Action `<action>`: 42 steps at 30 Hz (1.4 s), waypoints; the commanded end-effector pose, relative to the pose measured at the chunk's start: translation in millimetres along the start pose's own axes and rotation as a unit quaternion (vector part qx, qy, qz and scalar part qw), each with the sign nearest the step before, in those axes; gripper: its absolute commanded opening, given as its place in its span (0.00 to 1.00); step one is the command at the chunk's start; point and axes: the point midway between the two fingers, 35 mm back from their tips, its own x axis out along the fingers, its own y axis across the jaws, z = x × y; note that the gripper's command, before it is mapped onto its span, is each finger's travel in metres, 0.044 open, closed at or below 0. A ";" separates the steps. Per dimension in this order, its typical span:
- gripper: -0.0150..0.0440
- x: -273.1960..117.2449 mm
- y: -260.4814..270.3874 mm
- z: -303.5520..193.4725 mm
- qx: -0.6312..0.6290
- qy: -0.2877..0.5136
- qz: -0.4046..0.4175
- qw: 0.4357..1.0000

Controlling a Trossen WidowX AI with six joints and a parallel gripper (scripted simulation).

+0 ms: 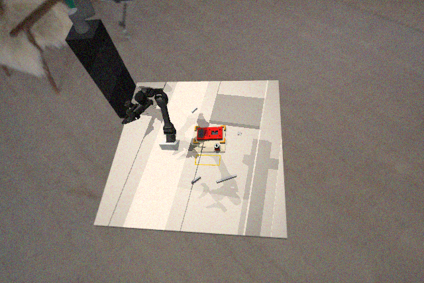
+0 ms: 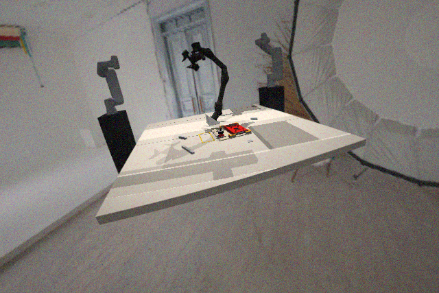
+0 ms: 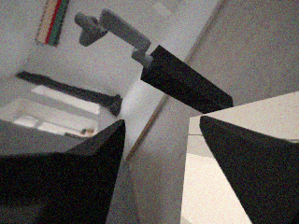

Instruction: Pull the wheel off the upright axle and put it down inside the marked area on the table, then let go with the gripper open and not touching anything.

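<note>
We were in the approach: our gripper (image 1: 127, 117), partly spread and empty, hung at the desk's (image 1: 136, 204) upper-left edge, needing to reach the wheel (image 1: 216, 146) mid-frame on its axle.

We see a pale bench (image 1: 144, 187) crossed by grey bands and thin lines. On it lie a cream base plate (image 1: 209, 148) carrying a red block (image 1: 211, 133) in orange corner brackets, and a small wheel (image 1: 216, 147) upright on its axle. A yellow-outlined rectangle (image 1: 207, 160) is marked just beside the plate. Three short grey rods (image 1: 226, 179) lie scattered, near the rectangle and further off. The arm's white base (image 1: 169, 145) sits on the bench too.
</note>
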 end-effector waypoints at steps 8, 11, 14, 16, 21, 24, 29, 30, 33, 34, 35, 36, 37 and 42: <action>0.76 -50.3 29.3 -159.6 -0.160 0.180 0.070 0.968; 0.76 -71.9 25.3 -206.6 -0.214 0.237 0.082 0.944; 0.76 -95.6 15.6 -251.2 -0.267 0.291 0.089 0.914; 0.76 -112.2 6.2 -279.2 -0.302 0.325 0.092 0.892; 0.76 -156.9 -28.0 -344.1 -0.385 0.406 0.089 0.824; 0.76 -184.3 -54.6 -377.5 -0.430 0.451 0.081 0.778; 0.76 -230.0 -108.3 -423.7 -0.499 0.517 0.057 0.693; 0.76 -239.3 -120.5 -431.6 -0.512 0.529 0.051 0.675; 0.76 -266.0 -158.6 -451.7 -0.547 0.562 0.027 0.620; 0.76 -274.5 -171.7 -457.2 -0.557 0.572 0.018 0.601; 0.76 -282.9 -184.9 -462.2 -0.567 0.582 0.009 0.583; 0.76 -291.0 -198.2 -466.6 -0.576 0.591 -0.001 0.564; 0.76 -298.9 -211.6 -470.5 -0.585 0.600 -0.011 0.546; 0.76 -324.5 -258.0 -480.2 -0.609 0.625 -0.050 0.485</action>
